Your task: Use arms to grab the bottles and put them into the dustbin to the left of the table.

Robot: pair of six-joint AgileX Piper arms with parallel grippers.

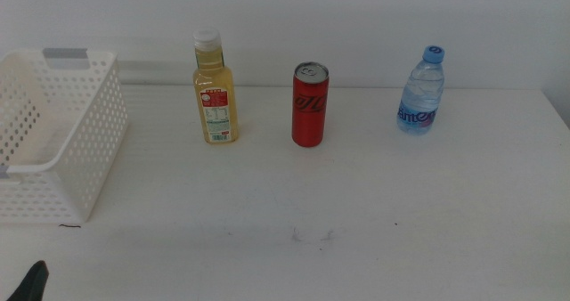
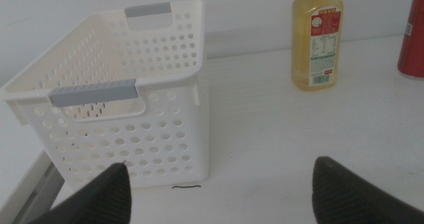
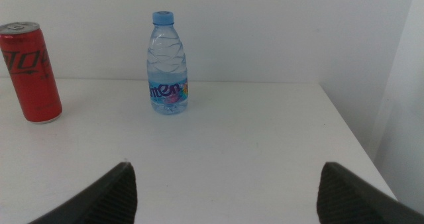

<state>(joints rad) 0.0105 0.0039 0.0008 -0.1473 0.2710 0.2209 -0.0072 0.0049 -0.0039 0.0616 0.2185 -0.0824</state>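
Observation:
Three bottles stand upright in a row at the back of the white table (image 1: 356, 203): a yellow juice bottle (image 1: 215, 89) with a white cap, a slim red can (image 1: 310, 105), and a clear blue-capped water bottle (image 1: 420, 93). The white perforated dustbin (image 1: 85, 132) sits at the table's left. My left gripper (image 2: 222, 187) is open near the front left, facing the dustbin (image 2: 159, 111) and the juice bottle (image 2: 318, 42). My right gripper (image 3: 225, 191) is open, well short of the water bottle (image 3: 167, 65) and the can (image 3: 30, 71). Only a dark tip (image 1: 31, 281) of the left arm shows in the middle view.
A grey-handled rim tops the dustbin, whose inside looks empty. The table's right edge (image 3: 351, 138) runs well to the right of the water bottle. Faint scuff marks (image 1: 312, 237) lie on the tabletop in front of the can.

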